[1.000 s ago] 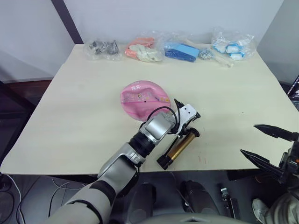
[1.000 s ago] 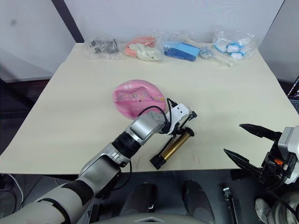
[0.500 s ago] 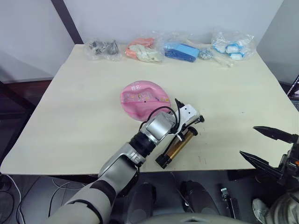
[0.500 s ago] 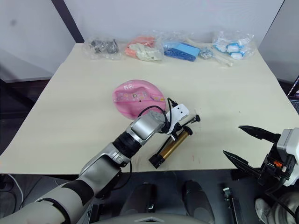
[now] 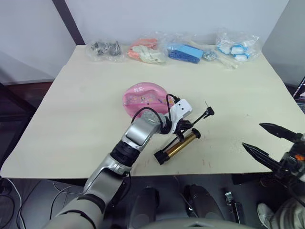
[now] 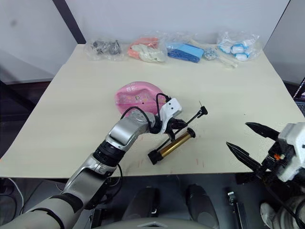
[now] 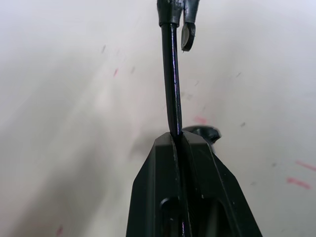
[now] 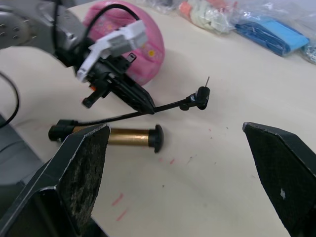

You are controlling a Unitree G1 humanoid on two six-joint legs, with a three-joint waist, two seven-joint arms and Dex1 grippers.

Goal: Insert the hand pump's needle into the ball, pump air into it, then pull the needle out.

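The ball [image 5: 143, 98], pink and caved in, lies mid-table. The hand pump [image 5: 178, 147] lies flat to its front right, gold barrel between black caps. My left gripper [image 5: 188, 125] is shut on the pump's thin black hose [image 8: 168, 105], just right of the ball. In the left wrist view the hose [image 7: 171, 79] leaves the closed fingertips [image 7: 165, 143]. The hose end is held off the table, with the black fitting [image 8: 201, 96] and the needle [image 8: 208, 81] pointing upward. My right gripper [image 5: 252, 135] hangs open at the table's front right corner, well clear of the pump.
Several clear plastic bags line the far edge of the table: grey parts [image 5: 105, 49], orange and white items [image 5: 145, 50], blue items [image 5: 186, 52], white and blue pieces [image 5: 236, 47]. The pump lies close to the table's front edge [image 5: 200, 174].
My left gripper has risen with the hose, and the needle end now sticks out to the right. The pump slid slightly left. The right gripper hardly moved.
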